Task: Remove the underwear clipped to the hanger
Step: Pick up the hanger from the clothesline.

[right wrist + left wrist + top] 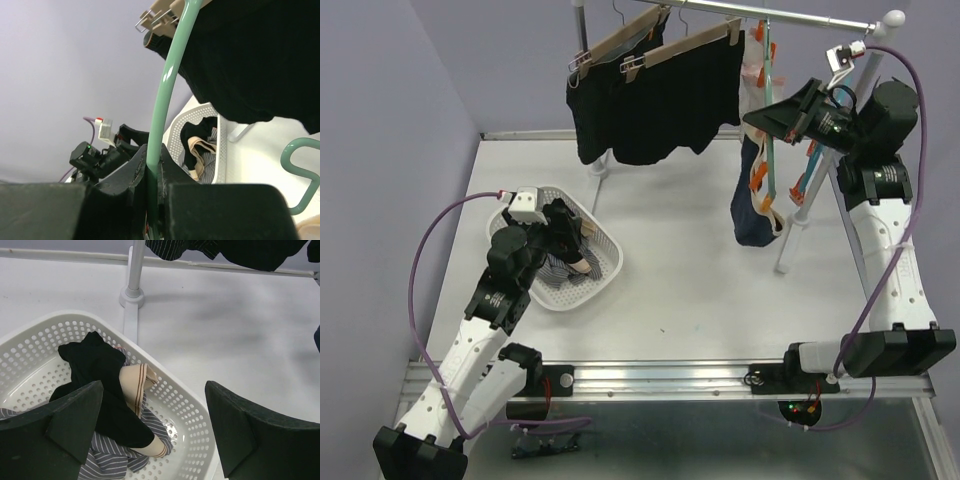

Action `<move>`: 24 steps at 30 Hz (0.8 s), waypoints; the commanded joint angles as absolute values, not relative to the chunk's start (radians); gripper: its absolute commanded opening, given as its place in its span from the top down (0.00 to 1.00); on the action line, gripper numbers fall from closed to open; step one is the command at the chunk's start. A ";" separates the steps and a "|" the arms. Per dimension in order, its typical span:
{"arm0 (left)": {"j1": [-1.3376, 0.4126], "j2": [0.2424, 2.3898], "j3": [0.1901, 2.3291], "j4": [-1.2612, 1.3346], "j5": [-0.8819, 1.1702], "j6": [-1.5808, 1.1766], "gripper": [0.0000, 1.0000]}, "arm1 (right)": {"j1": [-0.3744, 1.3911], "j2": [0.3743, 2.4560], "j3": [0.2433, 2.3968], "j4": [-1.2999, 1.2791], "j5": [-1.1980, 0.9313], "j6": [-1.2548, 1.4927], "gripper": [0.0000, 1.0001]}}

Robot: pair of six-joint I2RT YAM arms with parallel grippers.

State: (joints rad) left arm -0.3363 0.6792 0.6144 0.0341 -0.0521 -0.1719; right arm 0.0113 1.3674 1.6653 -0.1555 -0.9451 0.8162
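Right gripper (153,165): jaws closed on the thin, smooth mint-green plastic hanger (767,150), at 2 o'clock of the table (680,260). The bar runs straight up between the black pads. The hanger carries orange clips (758,175). A limp navy piece (752,215) hangs from its lower end, and a white-pink piece (752,70) sits higher, mostly hidden behind the bar. At 12 o'clock, two matte black shorts (670,100) hang from wooden clip hangers (685,42) on the metal rail (770,15), with the hook tops cut off by the frame edge. Left gripper (152,390): jaws spread wide, holding nothing, above the white perforated plastic basket (185,405) at 9 o'clock. In the basket lie a crumpled black garment (95,365) on top, a cream band with thin brown stripes (135,382), and a grey-striped piece (107,460) beneath, partly covered by the near finger. Which clip holds which hanging piece cannot be told, since the clip faces are too small.
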 commanded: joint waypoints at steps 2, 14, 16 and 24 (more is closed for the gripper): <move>-0.334 0.655 0.607 0.094 -0.025 -0.150 0.05 | 0.005 1.231 1.597 0.044 -1.008 0.805 1.00; -0.334 0.617 0.581 0.144 0.078 -0.129 0.05 | -0.046 1.072 1.382 0.048 -1.075 0.798 0.99; -0.334 0.606 0.574 0.164 0.115 -0.126 0.05 | -0.051 1.042 1.359 0.049 -1.121 0.785 0.99; -0.334 0.500 0.491 0.339 0.284 -0.133 0.05 | -0.066 0.937 1.186 0.049 -1.247 0.759 0.99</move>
State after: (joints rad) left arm -0.3363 0.5514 0.5102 0.1841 0.1772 -0.1387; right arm -0.0551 0.9955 1.2316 -0.0578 -1.1530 0.8078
